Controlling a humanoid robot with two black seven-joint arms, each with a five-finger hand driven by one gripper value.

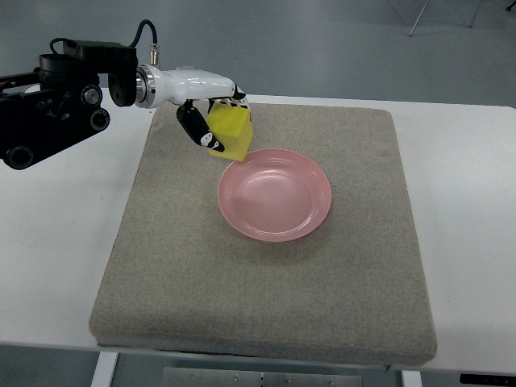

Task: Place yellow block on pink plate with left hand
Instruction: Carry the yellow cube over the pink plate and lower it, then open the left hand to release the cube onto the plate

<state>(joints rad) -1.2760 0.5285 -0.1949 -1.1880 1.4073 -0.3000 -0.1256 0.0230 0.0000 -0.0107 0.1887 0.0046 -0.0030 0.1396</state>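
Observation:
A yellow block (pixel 232 131) is held in my left hand (pixel 211 118), whose white and black fingers (pixel 193 127) are curled around it. The block hangs tilted just above the grey mat, at the upper left rim of the pink plate (pixel 275 194). The plate lies flat near the middle of the mat and has nothing in it. My left arm (pixel 56 97) enters from the picture's left edge. The right arm does not show.
The grey felt mat (pixel 266 282) covers most of a white table (pixel 48 242). The table's front edge runs along the bottom of the picture, and grey floor lies beyond the far edge.

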